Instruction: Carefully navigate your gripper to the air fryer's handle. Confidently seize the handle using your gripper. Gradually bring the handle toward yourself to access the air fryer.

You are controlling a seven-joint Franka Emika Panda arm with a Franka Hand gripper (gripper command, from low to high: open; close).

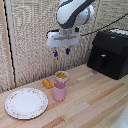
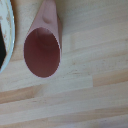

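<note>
The air fryer [image 1: 108, 52] is a large black box standing at the exterior view's right, against the back wall. Its handle [image 1: 102, 61] is a short black bar jutting from the front drawer panel. My gripper [image 1: 61, 52] hangs high in the air above the cups, well to the left of the fryer and apart from it. Its two blue-tipped fingers [image 1: 56, 52] stand apart with nothing between them. The wrist view shows no fingers, just a pink cup [image 2: 43, 47] from above on the wooden table and part of a pale rim at the left edge.
A pink cup [image 1: 59, 91] stands below the gripper, with a white cup [image 1: 62, 76] holding something yellow just behind it. A yellow block [image 1: 47, 83] lies to their left. A patterned plate [image 1: 26, 102] sits at the front left on the wooden table [image 1: 95, 100].
</note>
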